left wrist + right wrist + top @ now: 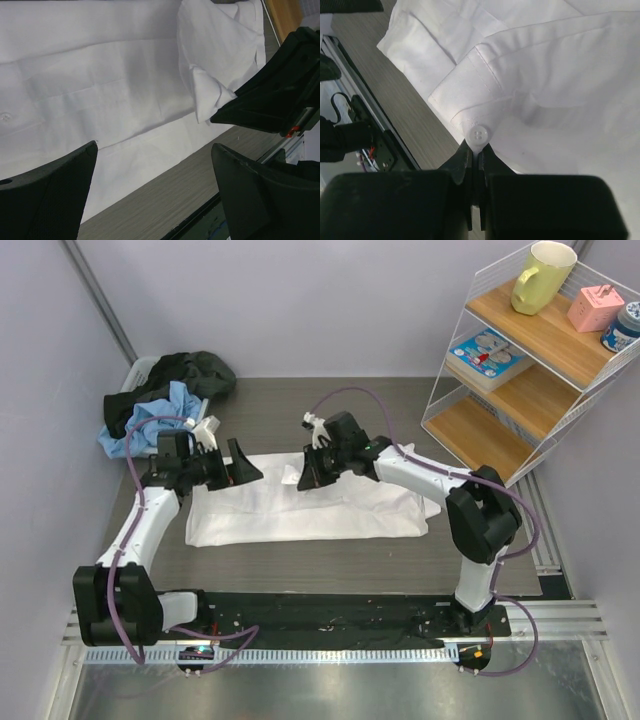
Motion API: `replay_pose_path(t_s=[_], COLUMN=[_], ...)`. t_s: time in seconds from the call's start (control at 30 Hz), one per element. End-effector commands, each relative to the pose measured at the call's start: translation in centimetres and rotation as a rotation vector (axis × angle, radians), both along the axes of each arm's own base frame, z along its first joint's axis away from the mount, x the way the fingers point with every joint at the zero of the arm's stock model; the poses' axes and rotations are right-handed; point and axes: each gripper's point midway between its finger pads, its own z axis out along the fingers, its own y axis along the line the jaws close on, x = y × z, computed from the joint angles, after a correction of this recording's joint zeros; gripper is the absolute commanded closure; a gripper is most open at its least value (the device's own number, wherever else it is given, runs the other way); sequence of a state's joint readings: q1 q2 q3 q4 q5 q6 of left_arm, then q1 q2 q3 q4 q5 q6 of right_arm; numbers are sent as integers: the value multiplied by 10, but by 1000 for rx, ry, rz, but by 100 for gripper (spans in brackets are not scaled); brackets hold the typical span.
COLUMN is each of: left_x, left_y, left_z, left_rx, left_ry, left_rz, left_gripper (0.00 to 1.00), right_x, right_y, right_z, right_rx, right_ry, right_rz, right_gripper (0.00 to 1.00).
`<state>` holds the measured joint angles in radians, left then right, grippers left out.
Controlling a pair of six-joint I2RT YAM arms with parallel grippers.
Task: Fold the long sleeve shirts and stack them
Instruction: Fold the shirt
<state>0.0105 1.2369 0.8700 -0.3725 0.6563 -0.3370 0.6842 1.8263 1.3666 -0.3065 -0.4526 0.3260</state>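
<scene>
Right claw (476, 150) tight on the buttoned cuff (470, 95) of one white shirt (300, 515); left claw (154, 146) wide, empty, above it.

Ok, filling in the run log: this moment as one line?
left end effector: open over white shirt | right end effector: shut on its cuff beside button | shirt: lying on table

Matt white cloth shirt (300, 510) on grey wood-grain table (300, 565).
</scene>
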Motion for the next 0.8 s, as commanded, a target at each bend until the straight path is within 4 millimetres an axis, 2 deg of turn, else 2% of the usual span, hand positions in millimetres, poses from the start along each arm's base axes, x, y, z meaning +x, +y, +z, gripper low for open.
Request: replay_pose_path(t_s=[0.0,0.03,0.1,0.17,0.2,0.27,0.3,0.33,0.47,0.5,0.53,0.57,0.63,0.73,0.77], left_x=[12,13,15,20,21,23,23,23,27,31,32,35,40,44,45], left_y=[4,5,11,19,22,22,20,14,0,0,-12,-14,-15,-15,-14], left_z=[-2,-6,-13,-23,-27,-37,-40,-40,-51,-51,-52,-58,-65,-80,-83], left_rx=[-10,-5,19,27,27,19,18,-3,16,33,62,70,95,92,99], left_ry=[-24,-11,0,25,38,76,80,80,74,64,52,62,91,155,169], left_rz=[75,82,105,134,140,115,90,59,-38,-38,-71,-71,-42,-11,-4], left_gripper=[5,5,6,8,8,11,13,15,30,31,32,34,42,49,50], right_x=[29,31,32,26,26,19,22,20,18,23,25,23,33,44,43], right_y=[36,42,56,69,74,71,66,61,15,-1,-12,-27,-52,-90,-99], right_z=[19,9,12,7,14,15,20,24,45,39,37,34,29,23,18], right_rx=[133,124,152,168,183,160,155,140,92,66,40,0,-48,-123,-141], right_ry=[-45,-32,-21,6,4,11,-6,-43,-112,-114,-139,-139,-154,-175,-165], right_rz=[-129,-135,-139,-102,-82,-24,-7,30,64,49,68,60,28,-18,-13], right_gripper=[99,98,93,78,56,45,38,35,31,31,32,32,33,34,34])
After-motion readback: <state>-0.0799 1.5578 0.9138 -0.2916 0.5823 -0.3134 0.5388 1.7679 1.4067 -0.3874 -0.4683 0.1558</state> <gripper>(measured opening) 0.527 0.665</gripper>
